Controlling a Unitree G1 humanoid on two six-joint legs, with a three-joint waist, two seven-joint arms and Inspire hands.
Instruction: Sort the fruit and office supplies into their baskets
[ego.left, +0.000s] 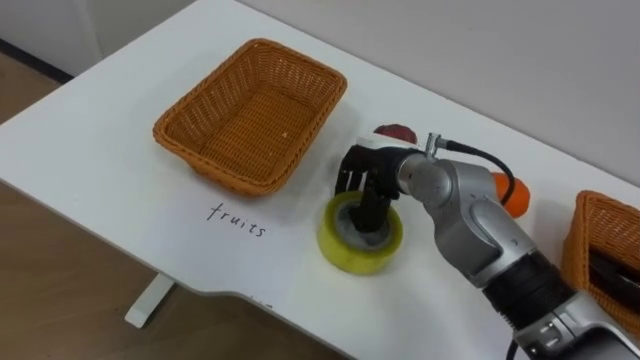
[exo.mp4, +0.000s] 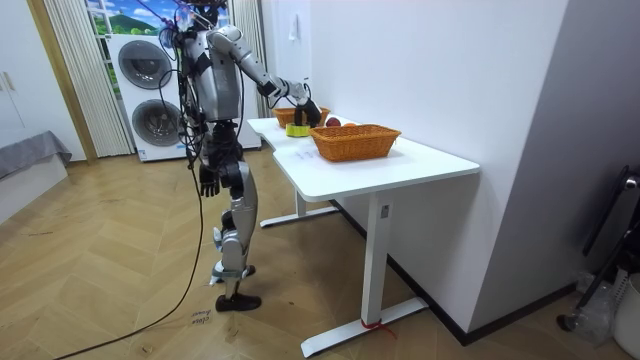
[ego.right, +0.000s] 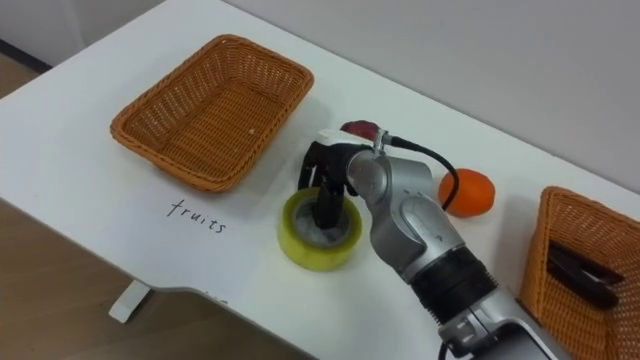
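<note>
A yellow tape roll (ego.left: 352, 250) lies flat on the white table (ego.left: 120, 130), just right of the empty wicker basket (ego.left: 215, 165) marked with the handwritten word "fruits". My right hand (ego.left: 365, 172) reaches down onto the roll from above. One dark finger goes into its hole and the others curl at its far rim, pinching the wall. A dark red fruit (ego.left: 395, 131) sits right behind the hand, partly hidden. An orange (ego.left: 516, 196) lies behind my forearm. My left hand (exo.mp4: 208, 183) hangs by my thigh in the room view.
A second wicker basket (ego.left: 585, 235) stands at the table's right end with a black office item (ego.left: 615, 275) inside. The table's front edge runs close below the tape roll. I stand at the table's long side, with washing machines behind me.
</note>
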